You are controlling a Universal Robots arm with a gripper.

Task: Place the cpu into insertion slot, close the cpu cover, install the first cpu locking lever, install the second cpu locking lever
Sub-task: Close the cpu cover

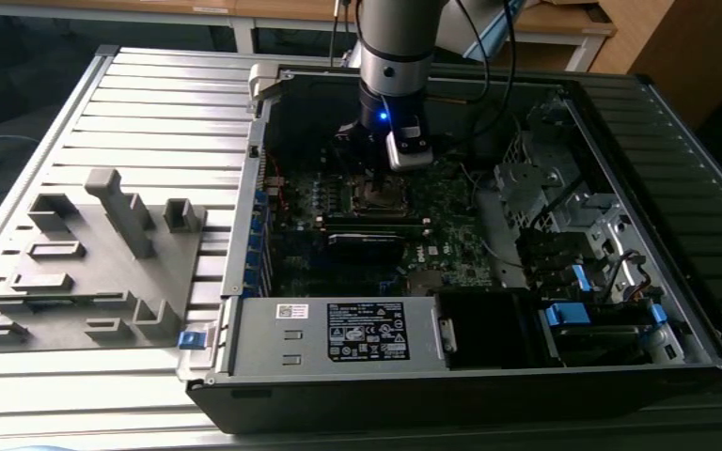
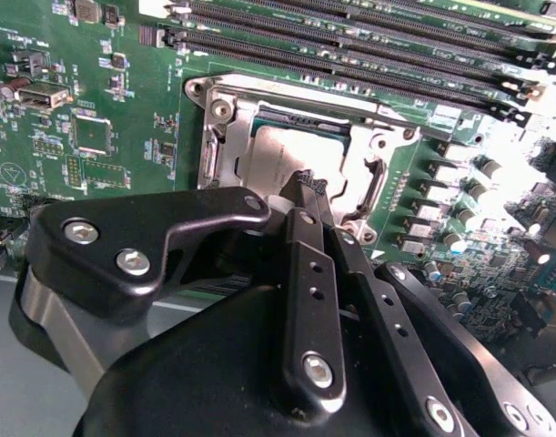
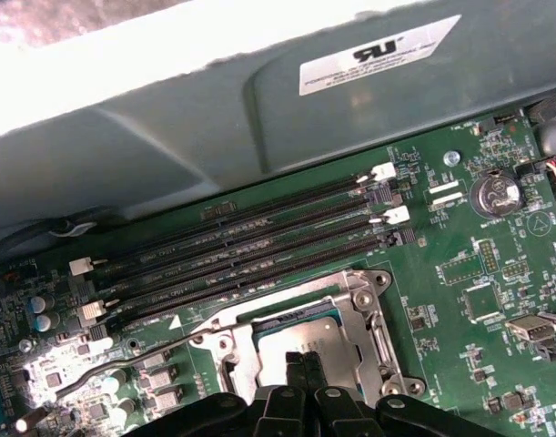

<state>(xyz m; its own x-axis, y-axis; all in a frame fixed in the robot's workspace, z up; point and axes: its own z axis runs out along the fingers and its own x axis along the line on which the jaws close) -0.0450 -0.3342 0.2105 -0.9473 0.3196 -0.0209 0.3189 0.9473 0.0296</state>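
Observation:
The cpu, a silvery square chip, lies in the insertion slot on the green board. The cpu cover, a thin silver frame, lies flat around it. A thin metal locking lever runs along the socket's side toward the memory slots. Another rod angles away from the socket's corner. My gripper hangs just above the chip's edge. Its black fingers are pressed together with nothing between them.
Long black memory slots lie beside the socket, and the case wall rises just past them. In the exterior view a power supply and drive cage crowd the case. A grey fixture tray sits at its left.

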